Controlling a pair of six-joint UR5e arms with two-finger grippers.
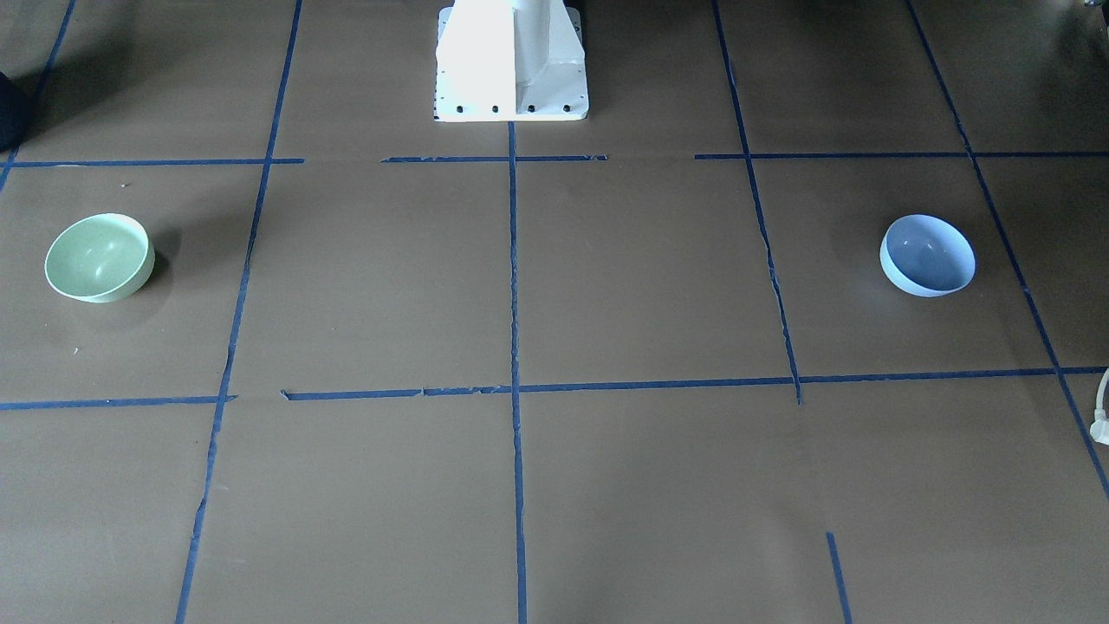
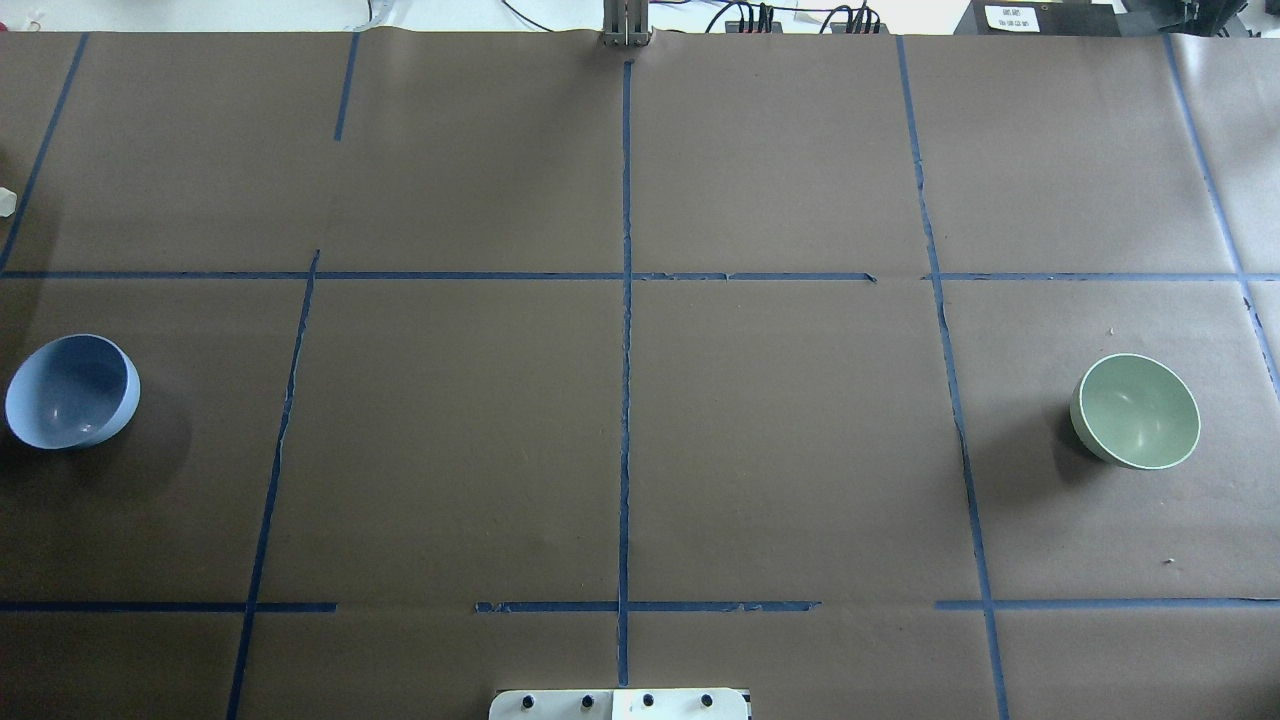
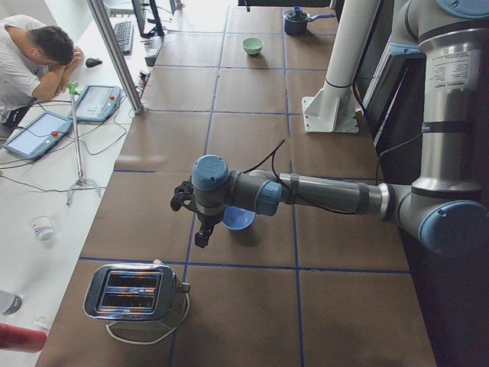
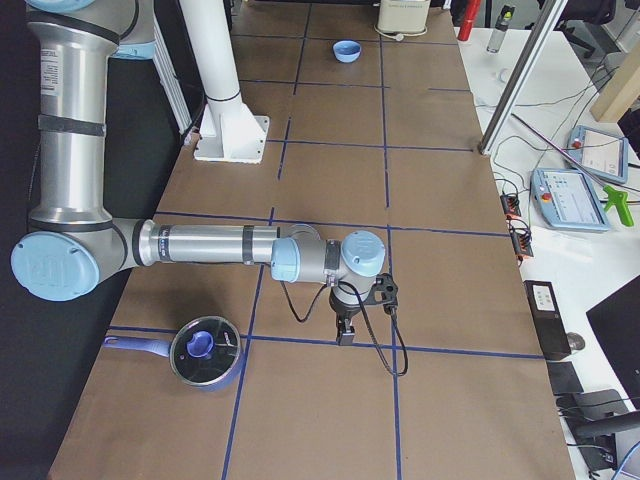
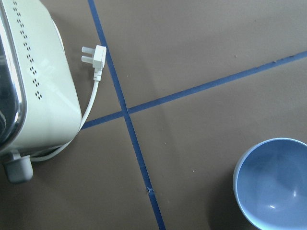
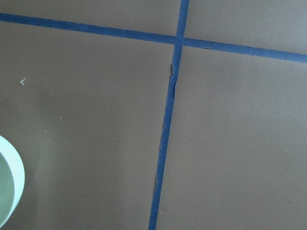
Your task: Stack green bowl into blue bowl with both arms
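Note:
The pale mint-green bowl (image 1: 100, 257) stands upright at the table's end on my right side (image 2: 1137, 410). The periwinkle-blue bowl (image 1: 927, 256) stands upright at the opposite end (image 2: 72, 391). My left gripper (image 3: 200, 235) hangs above the table beside the blue bowl (image 3: 238, 219), which shows at the lower right of the left wrist view (image 5: 276, 184). My right gripper (image 4: 345, 333) hangs over the table. The green bowl's rim (image 6: 12, 182) shows at the right wrist view's left edge. No fingers show in the wrist views; I cannot tell whether either gripper is open or shut.
A toaster (image 3: 134, 290) with a loose white plug (image 5: 96, 57) stands at the left end. A lidded blue pot (image 4: 205, 352) stands at the right end. The white pedestal (image 1: 511, 61) is at the back middle. An operator (image 3: 30, 53) sits beside the table.

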